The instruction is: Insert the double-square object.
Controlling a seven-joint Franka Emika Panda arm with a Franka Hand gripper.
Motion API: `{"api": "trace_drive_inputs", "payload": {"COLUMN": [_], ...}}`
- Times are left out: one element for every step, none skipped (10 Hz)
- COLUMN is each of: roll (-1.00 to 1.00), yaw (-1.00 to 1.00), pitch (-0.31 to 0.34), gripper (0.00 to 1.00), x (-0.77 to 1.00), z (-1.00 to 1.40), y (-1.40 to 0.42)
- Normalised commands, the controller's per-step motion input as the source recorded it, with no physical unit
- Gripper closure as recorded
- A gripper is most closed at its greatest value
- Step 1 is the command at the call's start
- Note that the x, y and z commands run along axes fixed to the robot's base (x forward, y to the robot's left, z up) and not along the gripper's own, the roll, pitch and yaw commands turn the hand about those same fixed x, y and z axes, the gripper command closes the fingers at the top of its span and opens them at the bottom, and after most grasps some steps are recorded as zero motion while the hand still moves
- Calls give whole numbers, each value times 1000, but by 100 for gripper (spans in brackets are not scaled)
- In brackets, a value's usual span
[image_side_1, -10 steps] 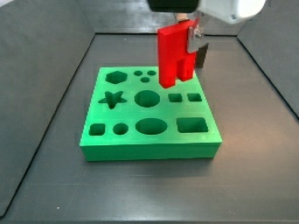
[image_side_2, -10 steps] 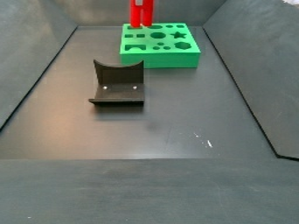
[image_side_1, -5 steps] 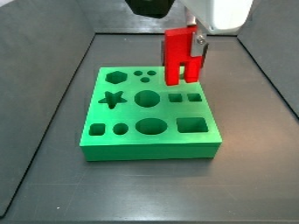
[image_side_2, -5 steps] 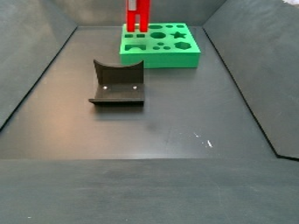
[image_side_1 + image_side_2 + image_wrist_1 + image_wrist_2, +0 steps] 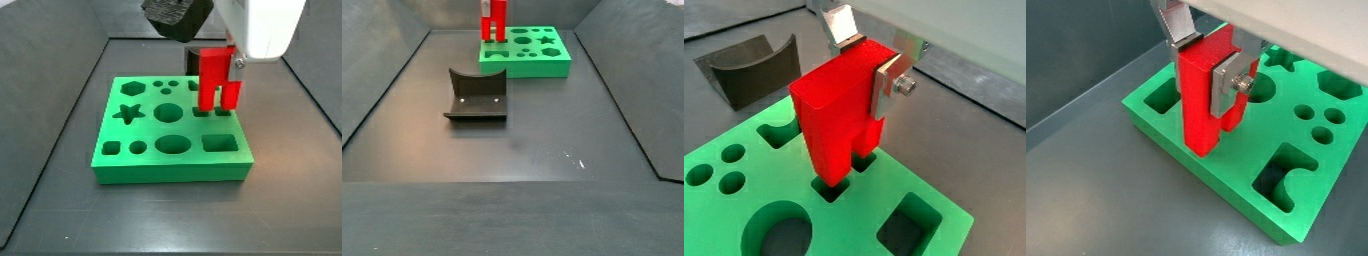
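Side view first: gripper [image 5: 218,66] low over the right-hand part of the green shape board [image 5: 171,165], clamped on the double-square object [image 5: 214,80], held upright with its two legs pointing down. Silver finger plates [image 5: 887,88] pressed flat against the red block's upper half in a wrist view, so closed on it, nothing else between them. Leg tips right at the board's top face, just at the pair of square holes [image 5: 211,112]; in a wrist view, both legs appear to be still just above the square pockets [image 5: 831,187], neither one in yet. Dark grey curved block [image 5: 476,95] sitting well apart on the floor, out of play.

Step in hand, by the look of it: the insertion itself, at the point of first entry. Next move likely calls for a straight push down, keeping the block vertical and both legs square to their holes; any tilt or twist could jam a leg on the rim between the two pockets.

Compared with a second ago: block clearly lower, then hanging above the board with its legs in open air, now down at the surface. Also shifted toward the board's right-hand edge, onto the square pair. Grip unchanged, board and grey block unmoved.
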Motion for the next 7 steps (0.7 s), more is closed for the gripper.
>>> {"api": "trace_drive_inputs", "payload": {"roll": [-54, -123, -90, -83, -44, -64, -54], "yaw": [0, 231, 209, 103, 20, 0, 0], "pitch": [-47, 0, 0, 3, 19, 14, 24], "gripper": [100, 100, 100, 100, 100, 100, 100], "x": [-249, 0, 0, 0, 31, 51, 154], "z": [-206, -231, -220, -229, -263, -300, -323], "y": [-31, -94, -11, -91, -129, -163, -169]}}
